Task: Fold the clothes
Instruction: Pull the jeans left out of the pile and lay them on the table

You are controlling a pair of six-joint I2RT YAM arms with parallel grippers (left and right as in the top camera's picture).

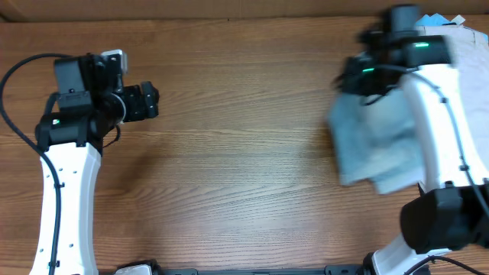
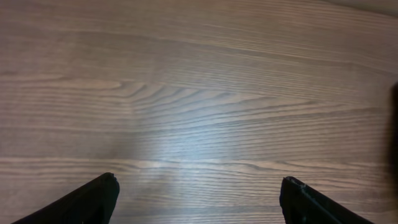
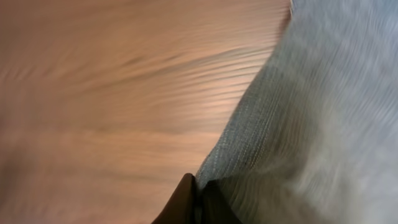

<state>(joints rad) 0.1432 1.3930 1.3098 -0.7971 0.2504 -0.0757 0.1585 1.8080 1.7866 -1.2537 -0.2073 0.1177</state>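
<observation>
The denim shorts (image 1: 374, 149) sit at the right side of the tabletop (image 1: 229, 168) — long axis seemingly near-to-far, though blurred — pinched at an edge by the right tool (image 3: 198, 199), the nearer one; the left tool (image 2: 198, 182), spread wide, hovers well apart to the left.

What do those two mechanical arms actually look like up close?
Both arms have smooth white shells between blocky black joints. Left arm has a looping black cable; right arm shows small green lights. The left pincer and right pincer have dark tapered fingers.
</observation>
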